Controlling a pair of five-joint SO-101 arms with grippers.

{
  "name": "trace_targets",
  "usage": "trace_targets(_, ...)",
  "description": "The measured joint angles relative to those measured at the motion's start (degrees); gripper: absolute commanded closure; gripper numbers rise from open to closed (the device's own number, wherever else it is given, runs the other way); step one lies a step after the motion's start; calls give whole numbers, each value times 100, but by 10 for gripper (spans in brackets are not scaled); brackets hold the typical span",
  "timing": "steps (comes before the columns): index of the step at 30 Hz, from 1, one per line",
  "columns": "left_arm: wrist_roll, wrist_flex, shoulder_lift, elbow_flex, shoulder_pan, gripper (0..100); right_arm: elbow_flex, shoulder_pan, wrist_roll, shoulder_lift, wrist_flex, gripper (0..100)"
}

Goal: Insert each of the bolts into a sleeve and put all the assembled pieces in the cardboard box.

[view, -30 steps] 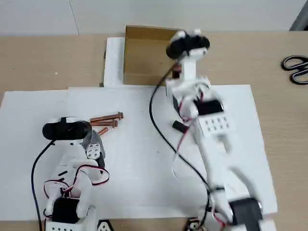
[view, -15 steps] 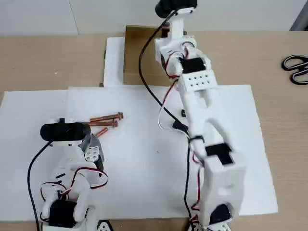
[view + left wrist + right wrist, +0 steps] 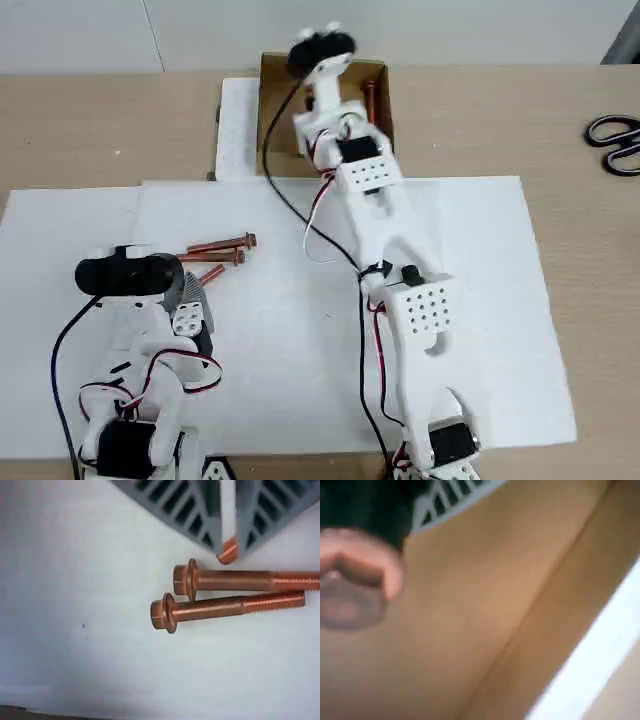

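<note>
Cardboard box (image 3: 275, 105) sits beneath the right arm (image 3: 378, 205), stretched far forward, its gripper (image 3: 322, 78) lowered inside, grasp impossible to tell.

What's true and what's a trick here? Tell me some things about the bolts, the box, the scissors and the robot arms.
1. The scissors lie on the bare table, off the white paper. True.
2. The pair of bolts near the left arm lies inside the cardboard box. False: it lies on the white paper.
3. The right arm stretches over the cardboard box. True.
4. The left arm is next to the scissors. False: it is beside the pair of bolts.
</note>
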Motion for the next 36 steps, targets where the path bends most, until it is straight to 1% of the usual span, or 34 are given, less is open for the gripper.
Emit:
trace_targets(3, 0, 0, 0, 0, 0, 993, -229, -149, 264, 70, 202, 851)
trace_targets(6, 0, 0, 0, 0, 0, 993, -369, -237, 352, 70, 589, 731)
trace_targets(8, 0, 0, 0, 0, 0, 993, -448, -246, 360, 62, 862, 713)
trace_targets(12, 0, 0, 0, 0, 0, 993, -862, -246, 360, 62, 1556, 725)
trace_targets(15, 0, 0, 0, 0, 0, 993, -1547, -237, 360, 62, 2215, 726)
trace_targets(21, 0, 0, 0, 0, 0, 993, -3086, -88, 360, 62, 3437, 794)
trace_targets(25, 9, 0, 0, 0, 0, 993, -3956, -70, 360, 53, 4580, 829)
trace_targets(29, 0, 0, 0, 0, -167, 993, -4123, -53, 360, 53, 5767, 862)
trace_targets(34, 0, 0, 0, 0, -571, 993, -4132, 360, 360, 53, 5996, 983)
trace_targets(35, 0, 0, 0, 0, -624, 993, -4132, 448, 360, 53, 6022, 998)
trace_targets(36, 0, 0, 0, 0, -642, 993, -4132, 554, 360, 53, 6040, 992)
